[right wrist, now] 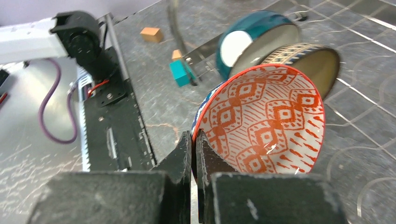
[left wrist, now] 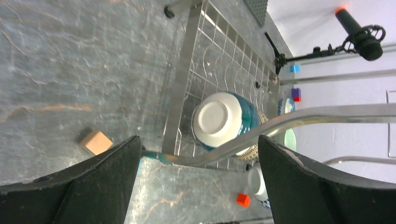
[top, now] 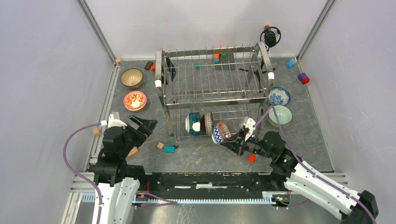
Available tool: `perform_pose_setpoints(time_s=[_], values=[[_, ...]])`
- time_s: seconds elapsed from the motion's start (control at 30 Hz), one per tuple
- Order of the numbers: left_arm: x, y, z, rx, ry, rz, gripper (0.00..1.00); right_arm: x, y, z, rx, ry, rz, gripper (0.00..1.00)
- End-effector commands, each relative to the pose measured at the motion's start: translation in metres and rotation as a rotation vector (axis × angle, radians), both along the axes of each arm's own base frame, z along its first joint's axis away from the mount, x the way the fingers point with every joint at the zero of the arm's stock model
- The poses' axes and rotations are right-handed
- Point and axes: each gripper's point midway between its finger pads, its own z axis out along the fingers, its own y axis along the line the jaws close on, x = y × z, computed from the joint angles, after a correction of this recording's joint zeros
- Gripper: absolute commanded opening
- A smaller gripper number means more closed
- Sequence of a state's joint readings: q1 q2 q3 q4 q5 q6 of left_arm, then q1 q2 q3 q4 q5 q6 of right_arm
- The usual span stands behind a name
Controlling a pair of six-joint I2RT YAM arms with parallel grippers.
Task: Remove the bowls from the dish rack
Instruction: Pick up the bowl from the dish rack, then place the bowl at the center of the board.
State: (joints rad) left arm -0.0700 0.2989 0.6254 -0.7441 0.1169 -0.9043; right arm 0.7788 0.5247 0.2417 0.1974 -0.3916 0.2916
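The steel dish rack (top: 211, 103) stands mid-table. On its lower tier a teal bowl (top: 193, 123) and a gold-patterned bowl (top: 208, 122) stand on edge. At the rack's front, my right gripper (top: 233, 141) is shut on the rim of a tilted bowl (right wrist: 266, 121) that is red-patterned inside and blue-and-white outside. My left gripper (left wrist: 198, 140) is open and holds nothing. It hangs left of the rack and faces the teal bowl (left wrist: 224, 119). A brown-gold bowl (top: 131, 78) and a red-and-white bowl (top: 135, 100) sit on the table at the left. At the right sit a blue-and-white bowl (top: 279, 96) and a pale green bowl (top: 280, 115).
Small coloured blocks lie about: a teal one (top: 169, 149) and tan ones (top: 160, 145) by the rack's front left leg, and a red one (top: 251, 158) under my right arm. A black microphone (top: 270, 36) stands behind the rack. Metal rails edge the table.
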Motion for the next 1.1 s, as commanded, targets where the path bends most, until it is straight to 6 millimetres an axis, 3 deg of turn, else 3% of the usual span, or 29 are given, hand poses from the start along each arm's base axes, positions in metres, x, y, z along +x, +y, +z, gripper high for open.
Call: perform_pose_setpoints(time_s=[0.0,0.23,0.4,0.53,0.87,1.07], values=[[-0.015,-0.027,-0.004,-0.094,0.068,-0.134,1.00,-0.014,0.013,0.040,0.013,-0.140,0.052,0.00],[-0.037,-0.033,-0.001,-0.034,0.108,-0.218,1.00,-0.031,0.034,0.041,-0.080,-0.205,0.094,0.00],[-0.052,-0.021,-0.007,0.053,0.176,-0.194,1.00,-0.042,0.053,0.028,-0.223,-0.273,0.117,0.00],[-0.060,-0.030,-0.004,0.060,0.176,-0.270,1.00,-0.052,0.066,0.028,-0.295,-0.361,0.126,0.00],[-0.067,-0.045,-0.013,0.127,0.171,-0.435,1.00,-0.087,0.099,0.004,-0.506,-0.605,0.279,0.00],[-0.066,-0.048,-0.018,0.156,0.148,-0.483,1.00,-0.108,0.129,0.004,-0.567,-0.711,0.374,0.00]])
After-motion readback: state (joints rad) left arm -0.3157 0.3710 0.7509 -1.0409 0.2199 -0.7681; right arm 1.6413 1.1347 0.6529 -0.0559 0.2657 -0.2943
